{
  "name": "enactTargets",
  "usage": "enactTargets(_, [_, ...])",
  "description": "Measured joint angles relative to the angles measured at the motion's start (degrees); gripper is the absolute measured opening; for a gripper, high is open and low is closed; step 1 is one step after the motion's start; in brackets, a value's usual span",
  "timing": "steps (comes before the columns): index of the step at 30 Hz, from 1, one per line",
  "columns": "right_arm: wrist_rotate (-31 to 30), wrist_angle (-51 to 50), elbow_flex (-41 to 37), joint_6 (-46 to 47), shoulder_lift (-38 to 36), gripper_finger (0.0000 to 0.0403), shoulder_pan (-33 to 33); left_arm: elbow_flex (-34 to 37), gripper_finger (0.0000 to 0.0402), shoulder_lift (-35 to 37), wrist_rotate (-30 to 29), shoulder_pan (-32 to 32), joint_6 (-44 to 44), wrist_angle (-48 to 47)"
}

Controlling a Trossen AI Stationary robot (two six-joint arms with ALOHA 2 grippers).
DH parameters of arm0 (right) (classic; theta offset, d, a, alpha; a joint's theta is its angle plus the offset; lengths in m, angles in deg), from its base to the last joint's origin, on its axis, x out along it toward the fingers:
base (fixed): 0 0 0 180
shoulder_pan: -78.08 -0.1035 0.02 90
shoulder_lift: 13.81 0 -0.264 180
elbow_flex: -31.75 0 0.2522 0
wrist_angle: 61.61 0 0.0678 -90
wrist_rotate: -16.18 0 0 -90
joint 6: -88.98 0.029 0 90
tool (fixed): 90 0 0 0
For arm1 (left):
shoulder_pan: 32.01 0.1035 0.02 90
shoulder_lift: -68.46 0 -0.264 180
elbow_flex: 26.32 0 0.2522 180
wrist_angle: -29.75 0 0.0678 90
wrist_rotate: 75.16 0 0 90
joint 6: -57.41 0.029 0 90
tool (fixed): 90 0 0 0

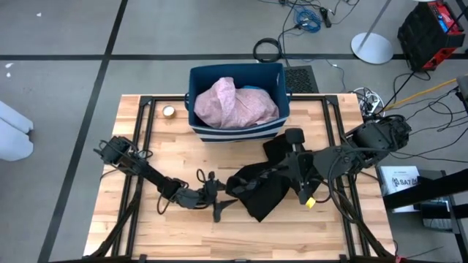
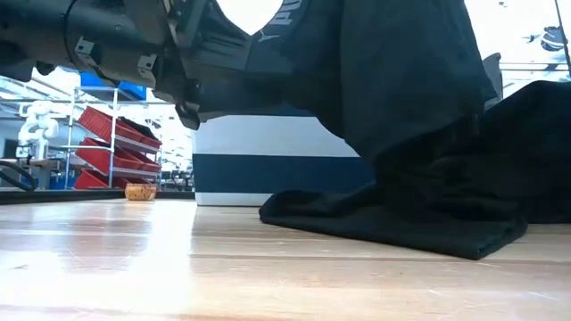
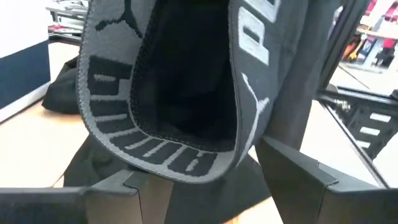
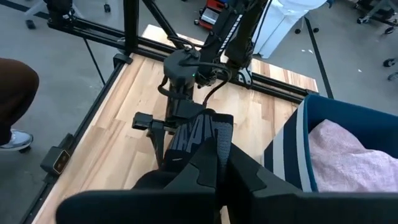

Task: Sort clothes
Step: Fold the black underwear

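Currently the black garment [image 1: 265,186] is strung between both arms near the table's middle. Right gripper [image 4: 219,163] has its fingers pressed together, pinching the garment's upper fabric; the cloth hangs from that pinch and its lower part pools on the wooden table [image 1: 175,234], seen as a dark heap in the low view [image 2: 419,214].

Left gripper [image 1: 219,207] sits at the garment's left edge with its fingers [image 3: 298,171] spread wide. The grey lettered waistband [image 3: 155,146] hangs in a loop right in front of them, draped down between the two fingers; whether the band touches either finger I cannot tell from the wrist view. In the right wrist view the same waistband [image 4: 198,134] sits just to the right of the left gripper's spread fingers.

Pale pink garment [image 1: 234,104] fills the dark blue fabric bin [image 1: 281,84] at the far centre of the table, with a bit of blue cloth beside it on its right. Bin's white-striped base faces the near side, just beyond the black garment. Small round object [image 1: 169,112] lies on the table left of the bin.

A person's leg and shoe [image 4: 15,140] show at the table's edge in the right wrist view.
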Motion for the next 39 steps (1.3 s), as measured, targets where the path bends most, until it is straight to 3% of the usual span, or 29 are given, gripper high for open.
enactTargets(18, [0.0,-4.5,0.0,3.1,0.0,0.0,0.0,0.0,0.0227,0.0,-2.3,-1.0,-0.1,5.6])
enactTargets(22, [0.0,-6.1,0.0,4.7,0.0,0.0,0.0,0.0,0.0169,0.0,-3.5,-1.4,-0.1,5.8])
enactTargets(27, [0.0,-8.1,0.0,6.9,0.0,0.0,0.0,0.0,0.0026,0.0,-2.4,-1.4,1.6,5.8])
enactTargets(34, [-0.4,-14.4,-0.5,14.1,0.0,0.0,-0.5,0.1,0.0008,5.9,-2.3,-2.5,6.0,4.4])
enactTargets(39, [-2.5,-16.9,-5.3,18.1,0.0,0.0,-1.9,0.1,0.0008,17.4,-7.6,-4.7,9.1,-8.0])
